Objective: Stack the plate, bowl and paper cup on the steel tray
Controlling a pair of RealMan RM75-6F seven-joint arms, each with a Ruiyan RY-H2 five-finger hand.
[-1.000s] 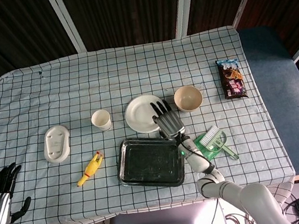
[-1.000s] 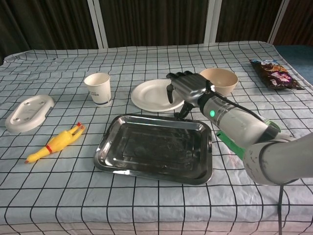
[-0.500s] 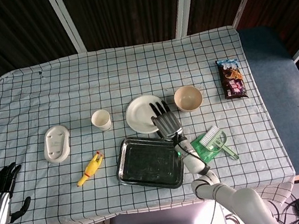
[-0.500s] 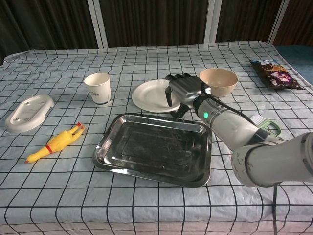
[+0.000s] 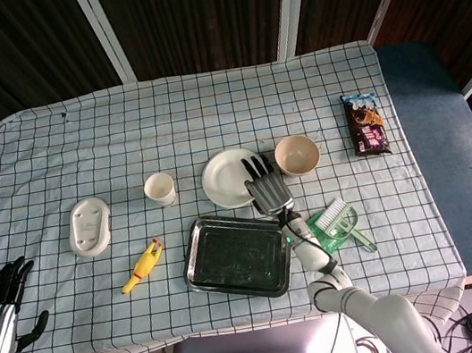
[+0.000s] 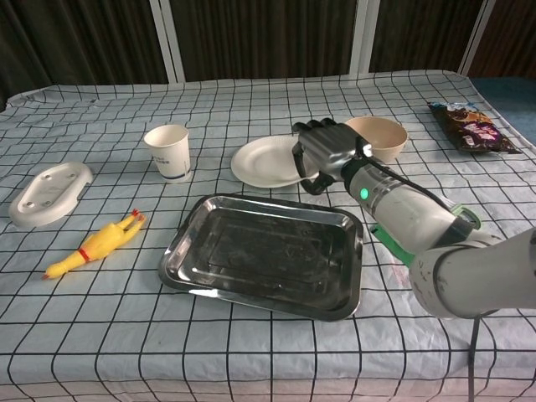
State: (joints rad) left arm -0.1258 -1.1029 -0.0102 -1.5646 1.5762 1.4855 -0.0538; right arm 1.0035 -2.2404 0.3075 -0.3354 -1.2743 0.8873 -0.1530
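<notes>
We see a steel tray (image 6: 262, 255), shiny metal with a scuffed, smeary floor. The table is covered in a checked cloth (image 5: 208, 118), matt and slightly wrinkled. The plate (image 6: 264, 161) looks matt white; the paper cup (image 6: 168, 151) is matt paper. The bowl (image 6: 381, 134) is smooth beige with a slight sheen. The right hand (image 6: 328, 149) has a metallic grey back and black fingers. We note a glossy snack packet (image 5: 365, 123) and a rubbery yellow chicken toy (image 6: 92, 243).
</notes>
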